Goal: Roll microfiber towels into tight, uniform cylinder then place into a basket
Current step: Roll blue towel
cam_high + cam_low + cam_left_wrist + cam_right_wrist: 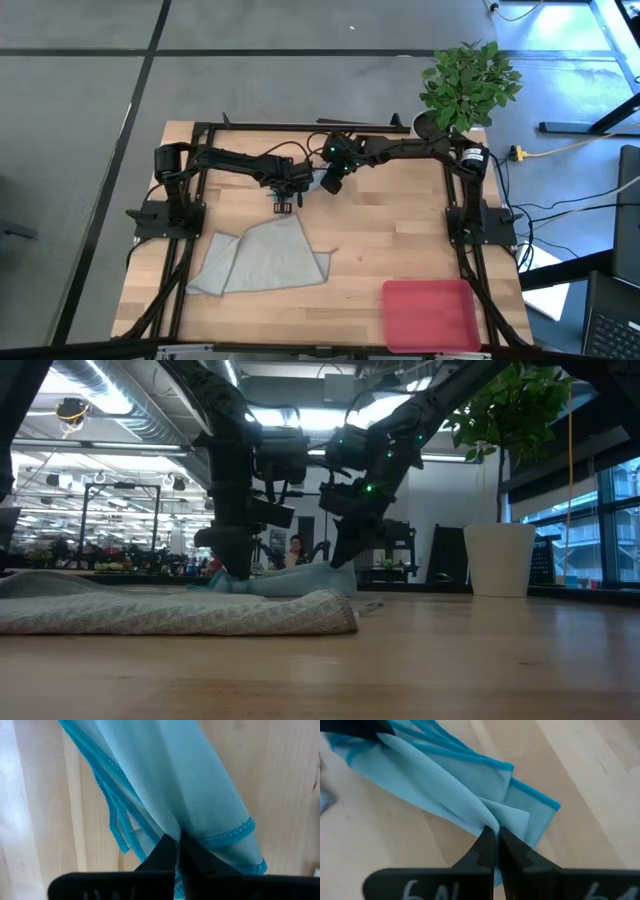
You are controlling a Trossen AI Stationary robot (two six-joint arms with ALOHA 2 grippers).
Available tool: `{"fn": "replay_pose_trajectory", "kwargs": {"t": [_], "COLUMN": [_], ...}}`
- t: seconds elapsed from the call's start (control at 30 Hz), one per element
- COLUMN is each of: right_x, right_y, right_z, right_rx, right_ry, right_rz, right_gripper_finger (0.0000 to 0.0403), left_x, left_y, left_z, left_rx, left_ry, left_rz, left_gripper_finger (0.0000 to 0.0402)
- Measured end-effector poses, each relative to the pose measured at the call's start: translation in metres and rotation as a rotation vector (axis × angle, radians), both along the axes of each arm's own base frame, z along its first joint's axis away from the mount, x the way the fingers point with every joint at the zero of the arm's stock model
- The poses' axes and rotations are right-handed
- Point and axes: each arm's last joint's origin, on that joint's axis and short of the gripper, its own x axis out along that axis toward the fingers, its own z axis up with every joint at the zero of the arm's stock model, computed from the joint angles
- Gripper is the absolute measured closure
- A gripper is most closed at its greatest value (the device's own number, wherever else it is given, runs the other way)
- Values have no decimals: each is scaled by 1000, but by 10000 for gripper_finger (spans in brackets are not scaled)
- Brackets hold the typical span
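A: Both hands are pinched on the blue towel (pixel 470 790). The left hand (pixel 176 851) has its fingers closed tight on a gathered fold, and the right hand (pixel 494 845) is clamped on another bunch of the same cloth.

B: So what's the worry?

A: Each pinch looks thin, right at a fold. If the hands pull apart, I'd guess the fabric slides out of one, or it twists into a rope rather than lying flat, and a twisted cloth won't roll evenly.

B: Where are they on the worktop (pixel 400 235)?

A: From above, near twelve o'clock, at the far middle. The two arms reach inward from their side posts and meet there, wrists angled down.

B: And the rest?

A: The grey towel (pixel 262 260) lies crumpled towards seven o'clock, its top edge close to the left hand. The pink basket (pixel 430 312) sits around five o'clock with nothing in it. No roll is made yet, by my reading.
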Motion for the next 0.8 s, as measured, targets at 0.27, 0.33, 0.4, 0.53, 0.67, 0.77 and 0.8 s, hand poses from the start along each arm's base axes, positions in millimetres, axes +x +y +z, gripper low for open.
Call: {"fn": "replay_pose_trajectory", "kwargs": {"t": [0.27, 0.33, 0.4, 0.53, 0.67, 0.77, 0.8], "right_x": [-5, -5, -5, 0, 9, 13, 15], "right_y": [5, 12, 20, 37, 46, 46, 45], "right_z": [-5, -3, -2, 5, 16, 20, 21], "right_rx": [98, 117, 132, 135, 98, 30, -1], "right_ry": [51, 87, 125, 161, 141, 123, 118], "right_rz": [41, 56, 72, 115, 178, 229, 237], "right_gripper_finger": [393, 393, 393, 393, 393, 393, 393], "left_x": [3, 4, 5, 7, 8, 9, 9], "left_y": [-9, -15, -20, -33, -46, -52, -53], "left_z": [0, 0, 0, 0, 0, 0, 0], "left_rx": [-22, -26, -24, -27, -66, -68, -67], "left_ry": [6, 9, 13, 24, 31, 31, 32], "left_rz": [-93, -131, -165, -258, -348, -373, -381], "left_gripper_finger": [402, 402, 402, 402, 402, 402, 402]}}
